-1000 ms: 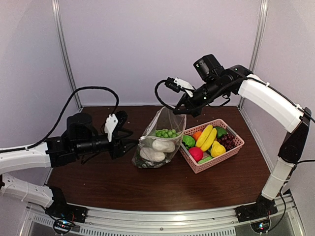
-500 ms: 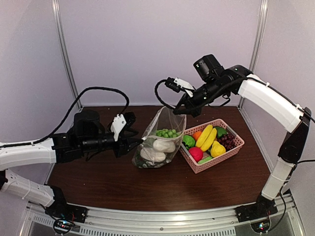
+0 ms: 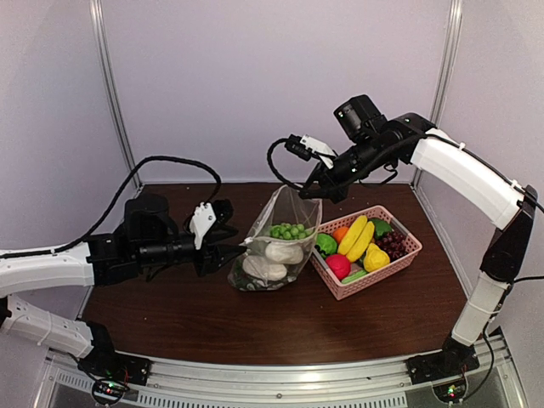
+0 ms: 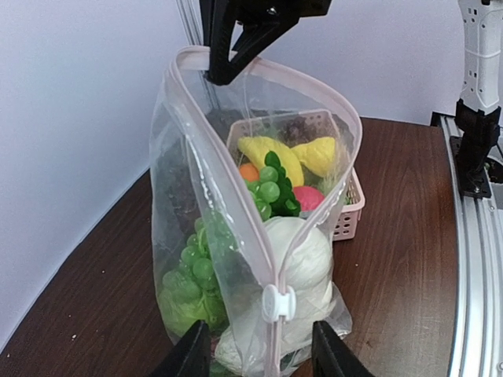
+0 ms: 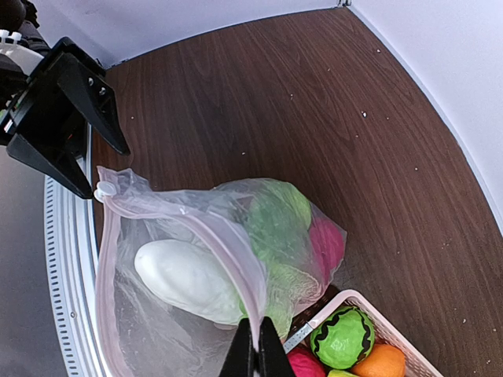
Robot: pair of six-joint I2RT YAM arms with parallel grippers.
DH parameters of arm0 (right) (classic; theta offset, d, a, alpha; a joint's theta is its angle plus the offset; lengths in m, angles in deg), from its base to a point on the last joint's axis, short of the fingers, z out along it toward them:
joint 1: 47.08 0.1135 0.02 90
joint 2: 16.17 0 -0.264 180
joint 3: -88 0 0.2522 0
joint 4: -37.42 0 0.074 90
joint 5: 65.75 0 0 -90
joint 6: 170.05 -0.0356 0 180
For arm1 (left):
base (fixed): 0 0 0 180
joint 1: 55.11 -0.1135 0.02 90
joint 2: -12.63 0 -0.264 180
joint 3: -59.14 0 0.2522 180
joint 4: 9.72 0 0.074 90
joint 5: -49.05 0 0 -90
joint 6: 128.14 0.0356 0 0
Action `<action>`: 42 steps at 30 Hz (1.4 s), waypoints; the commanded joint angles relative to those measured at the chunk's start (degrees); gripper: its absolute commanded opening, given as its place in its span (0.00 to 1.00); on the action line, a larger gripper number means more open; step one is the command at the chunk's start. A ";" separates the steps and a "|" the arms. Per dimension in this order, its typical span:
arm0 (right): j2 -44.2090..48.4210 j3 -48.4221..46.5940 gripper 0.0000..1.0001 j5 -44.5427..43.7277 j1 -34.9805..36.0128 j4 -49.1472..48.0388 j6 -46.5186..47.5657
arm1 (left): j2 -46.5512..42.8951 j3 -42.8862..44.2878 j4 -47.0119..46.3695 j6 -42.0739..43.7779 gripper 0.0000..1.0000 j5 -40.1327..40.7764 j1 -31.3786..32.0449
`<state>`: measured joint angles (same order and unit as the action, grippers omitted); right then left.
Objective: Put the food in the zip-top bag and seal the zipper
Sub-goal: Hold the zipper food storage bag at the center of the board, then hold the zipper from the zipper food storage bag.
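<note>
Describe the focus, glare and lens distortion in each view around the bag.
Top external: soft even light, the wide lens tilts the frame posts, zip-top bag small but clear. Left wrist: white slider sharp, left tool cropped at the bottom edge, film hazes the food. Right wrist: right tool, shut on the bag's rim, crisp; faint sheen on the plastic.
</note>
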<state>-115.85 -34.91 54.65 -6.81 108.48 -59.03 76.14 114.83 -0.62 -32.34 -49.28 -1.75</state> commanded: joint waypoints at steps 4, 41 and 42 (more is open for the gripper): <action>1.81 1.41 0.00 -0.21 -0.15 0.07 -0.54 | 3.96 0.58 -1.36 2.02 0.37 3.38 0.69; -0.46 -7.81 0.55 16.58 5.11 5.00 7.50 | 13.83 43.46 46.32 -5.62 0.00 -5.20 0.95; -0.63 -7.09 0.55 16.70 5.76 3.13 6.43 | 13.50 43.35 45.80 -5.63 0.00 -5.26 0.90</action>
<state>-114.93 -42.88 68.35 -3.68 115.80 -50.48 90.08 156.99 47.84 -36.54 -52.06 -1.20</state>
